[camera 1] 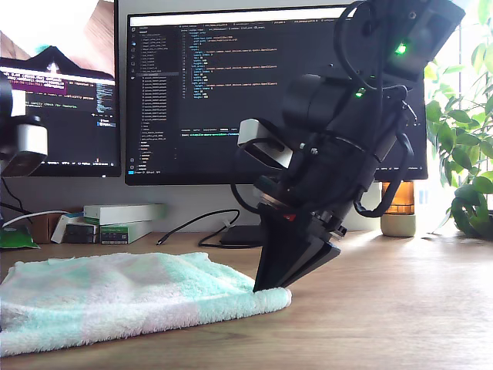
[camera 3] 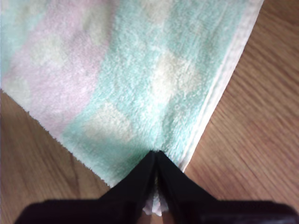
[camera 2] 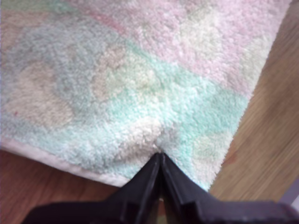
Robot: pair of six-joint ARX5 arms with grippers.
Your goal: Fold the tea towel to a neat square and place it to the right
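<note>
Pinches the towel (camera 2: 140, 84) with my first gripper (camera 2: 160, 156), jaws pressed together on a small tuck of pile just inside one corner, with the cloth puckered right at the tips and spread flat ahead of them. Does the same with my second gripper (camera 3: 156, 154) at another corner, jaws closed over the white hem, with a sliver of it visible between them behind the tips and bare desk (camera 3: 243, 140) to either side of that corner. Holds low and close to the edge in both cases, likely for raising two corners together and keeping the side between them straight for a fold. Shows, in the exterior view, one arm (camera 1: 331, 146) leaning steeply down, tips planted on the towel's corner nearest the exterior view's right; cannot tell first from second there by the wrist views. Leaves the rest of the towel flat and slack on the desk, stretching away from those tips toward the exterior view's left, nothing lifted yet. Looks, judging by that, like the grasp stage of a fold, with the placing to the side not yet near. Calls for an even, matched lift, given the sag of fluffy terry and the risk of a thin corner pinch slipping free.
</note>
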